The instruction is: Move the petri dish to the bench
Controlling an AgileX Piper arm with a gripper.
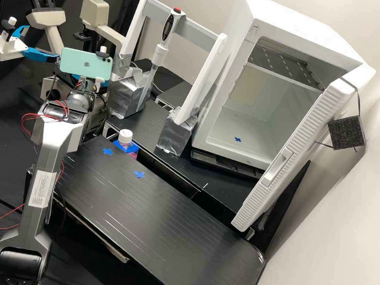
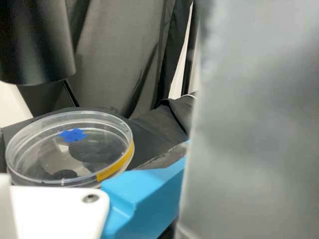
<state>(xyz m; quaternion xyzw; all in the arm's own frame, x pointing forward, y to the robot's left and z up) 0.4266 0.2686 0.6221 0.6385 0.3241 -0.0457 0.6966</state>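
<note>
Petri dish (image 2: 72, 159) in the wrist view is round, shallow and clear, with a doubled rim and a strip of yellow-orange tape (image 2: 115, 165) along part of its side; a blue mark (image 2: 73, 135) shows on or through it, and pale and dark patches show through the plastic. It lies about level over a dark surface, near a black cylinder (image 2: 35, 45) and close to the jaws; whether they touch it, I can't tell. How far the jaws are open, and whether they have hold of anything, can't be told either. A silver-grey surface (image 2: 254, 119) stands close to the lens. In the high view the arm (image 1: 51, 149) rises from the near left corner, leaning slightly right up to its elbow, then bends away towards the cream microscope (image 1: 46, 17), its far end partly behind a mint-green phone (image 1: 86, 63) turned sideways. Then come two blue crosses (image 1: 107, 152) on the black desk (image 1: 149, 218), with a white-capped bottle (image 1: 125, 136) near them at its far edge, next a pipette (image 1: 167, 28) upright on a white and grey stand (image 1: 199, 81), and last a white incubator (image 1: 253, 121) with its door (image 1: 294, 155) open.
</note>
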